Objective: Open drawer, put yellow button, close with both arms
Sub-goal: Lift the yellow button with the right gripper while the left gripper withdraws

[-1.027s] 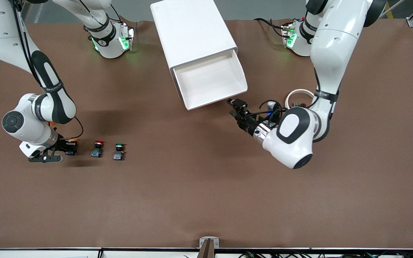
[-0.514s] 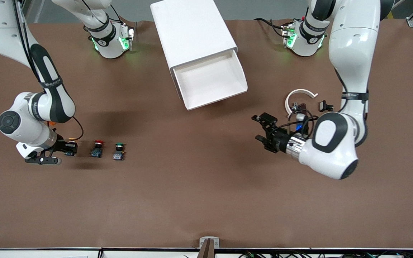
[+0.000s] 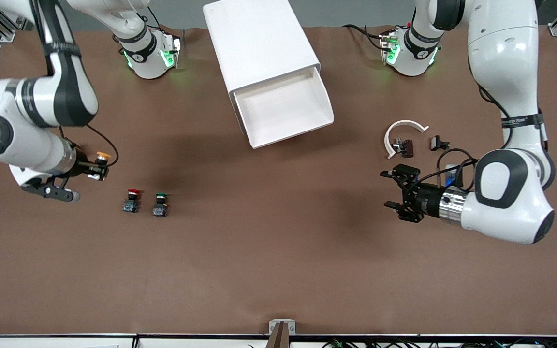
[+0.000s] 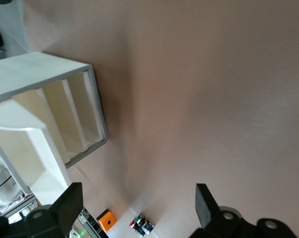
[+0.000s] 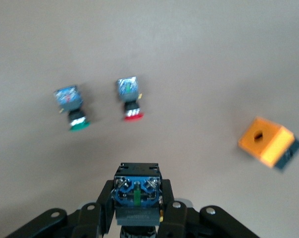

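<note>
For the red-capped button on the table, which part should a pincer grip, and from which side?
Grip the red-capped button by its squarish black body, beside the round cap, coming from above. It lies on its side, and the green-capped button lies beside it with a gap, so the fingers likely fit.

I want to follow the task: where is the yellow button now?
The right gripper holds the yellow button in the air, over the table toward the right arm's end, above the red button.
</note>
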### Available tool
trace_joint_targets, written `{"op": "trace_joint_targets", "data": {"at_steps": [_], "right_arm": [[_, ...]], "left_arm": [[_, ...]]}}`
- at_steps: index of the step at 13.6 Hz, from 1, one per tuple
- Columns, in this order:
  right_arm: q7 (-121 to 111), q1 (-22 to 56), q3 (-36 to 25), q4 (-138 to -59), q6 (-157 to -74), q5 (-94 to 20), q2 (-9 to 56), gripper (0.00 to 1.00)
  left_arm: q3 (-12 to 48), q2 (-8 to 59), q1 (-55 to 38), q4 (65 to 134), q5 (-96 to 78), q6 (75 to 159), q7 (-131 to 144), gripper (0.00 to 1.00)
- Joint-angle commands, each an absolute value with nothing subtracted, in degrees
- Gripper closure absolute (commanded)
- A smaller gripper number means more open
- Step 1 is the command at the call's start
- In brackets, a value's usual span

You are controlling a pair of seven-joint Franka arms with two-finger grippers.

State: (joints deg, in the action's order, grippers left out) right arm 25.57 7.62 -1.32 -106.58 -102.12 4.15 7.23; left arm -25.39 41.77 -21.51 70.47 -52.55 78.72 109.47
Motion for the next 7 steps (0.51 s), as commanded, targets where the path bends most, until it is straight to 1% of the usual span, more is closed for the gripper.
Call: {"op": "trace_joint_targets", "data": {"at_steps": [1,2,6,7], "right_arm": [[39.3,16.1,-1.7,-98.7,-90.9,4.6,5.9,1.00],[45.7,20.3,-1.8,-96.2,-89.1,4.6,6.0,1.00],[70.8,34.7,-1.7,-91.2,-89.3,3.4,6.7,1.00],[78.1,38.4,-1.8,-89.3,-90.0,2.9,8.2,1.00]], "left_arm": [[-29.9,41.0,-23.1,69.5,-51.4,78.8,103.1,0.00],[-30.3,41.0,-23.2,69.1,-50.4,80.0,100.9,0.00],[-30.4,38.4,-25.0,69.2,-45.5,81.4,96.3,0.00],[-30.4,37.7,-26.1,69.2,-42.4,81.4,94.7,0.00]]}}
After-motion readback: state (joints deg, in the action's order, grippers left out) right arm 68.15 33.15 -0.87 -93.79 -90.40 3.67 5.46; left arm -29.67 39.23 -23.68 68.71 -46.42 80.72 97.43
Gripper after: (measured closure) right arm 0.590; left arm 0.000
